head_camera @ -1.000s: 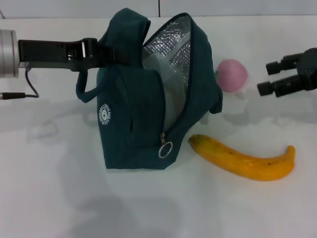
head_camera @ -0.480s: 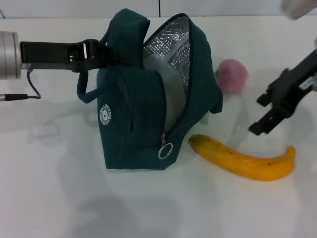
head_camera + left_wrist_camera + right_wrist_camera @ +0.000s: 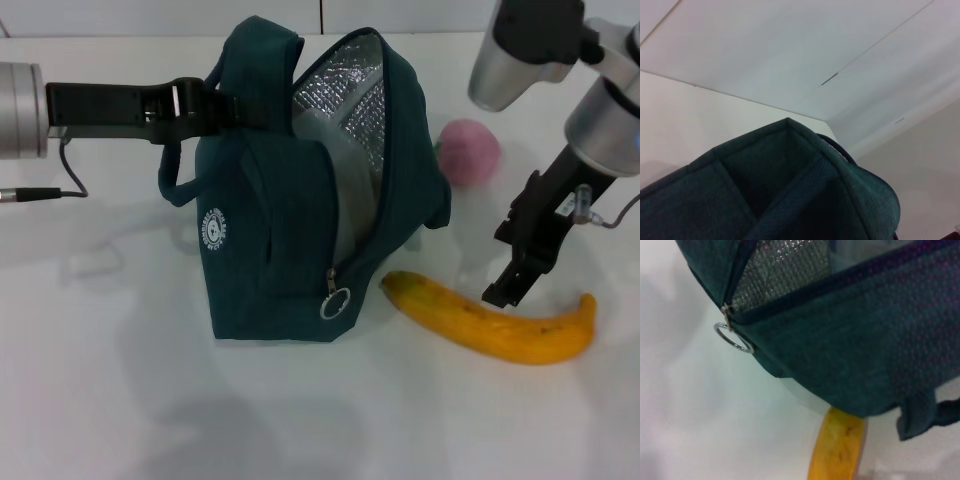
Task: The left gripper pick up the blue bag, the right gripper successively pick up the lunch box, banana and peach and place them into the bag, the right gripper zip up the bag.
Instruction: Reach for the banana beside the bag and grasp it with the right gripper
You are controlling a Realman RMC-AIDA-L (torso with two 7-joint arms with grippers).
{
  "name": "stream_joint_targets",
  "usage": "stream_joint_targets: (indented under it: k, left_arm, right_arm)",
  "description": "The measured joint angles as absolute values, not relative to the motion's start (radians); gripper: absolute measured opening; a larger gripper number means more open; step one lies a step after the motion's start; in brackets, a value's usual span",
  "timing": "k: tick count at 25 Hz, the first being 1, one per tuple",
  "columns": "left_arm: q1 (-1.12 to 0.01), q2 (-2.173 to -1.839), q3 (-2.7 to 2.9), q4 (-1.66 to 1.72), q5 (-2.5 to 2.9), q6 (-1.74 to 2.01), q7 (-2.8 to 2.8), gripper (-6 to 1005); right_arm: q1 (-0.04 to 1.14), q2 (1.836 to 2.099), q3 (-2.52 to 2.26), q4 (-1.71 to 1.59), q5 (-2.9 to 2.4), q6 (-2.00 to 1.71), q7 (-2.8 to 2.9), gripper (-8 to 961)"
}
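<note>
Banana (image 3: 493, 323) lies on the white worktop (image 3: 120, 400) just right of the blue bag (image 3: 300, 200), and my right pincer (image 3: 510, 283) hangs right above its middle, fingers parted. My left pincer (image 3: 205, 105) clamps the bag's upper fabric at the far left, holding it upright and unzipped.

White tabletop (image 3: 120, 400) under us, bare surface faintly shadowed. Pale wall (image 3: 150, 15) behind it with one vertical seam. Thin black cable (image 3: 60, 180) loops over the table at our left.
</note>
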State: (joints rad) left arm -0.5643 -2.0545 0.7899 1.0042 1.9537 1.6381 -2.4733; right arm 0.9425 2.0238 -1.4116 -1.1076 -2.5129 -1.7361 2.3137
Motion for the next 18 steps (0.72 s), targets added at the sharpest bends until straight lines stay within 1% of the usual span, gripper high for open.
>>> stream_joint_targets:
  k: [18]
  left_arm:
    - [-0.583, -2.055, 0.79, 0.993, 1.946, 1.627, -2.468, 48]
  right_arm:
    - [0.978, 2.028, -1.633, -0.974, -2.414, -1.598, 2.347, 847]
